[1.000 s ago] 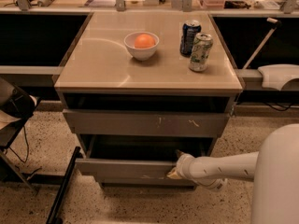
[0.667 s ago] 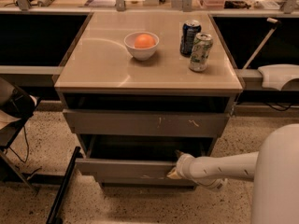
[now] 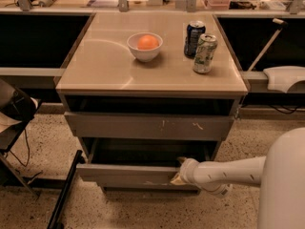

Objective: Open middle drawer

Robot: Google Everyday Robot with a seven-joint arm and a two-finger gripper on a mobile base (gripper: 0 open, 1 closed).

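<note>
In the camera view, the middle drawer (image 3: 124, 174) sits low in the grey cabinet, under the wider drawer front with white scratch marks (image 3: 143, 126). It stands partly out, with a dark strip of its interior showing behind the flat front. The front's long axis runs left to right across the view.

The white arm (image 3: 228, 173) reaches in from the right and puts the tool (image 3: 177, 177) at the top edge of that front, near its right end. Whether the tool is closed on the edge or only resting against it, I cannot tell.

The likely pull is straight out toward the camera, square to the front. Because the contact is off-centre to the right, the drawer may skew on its slides.
</note>
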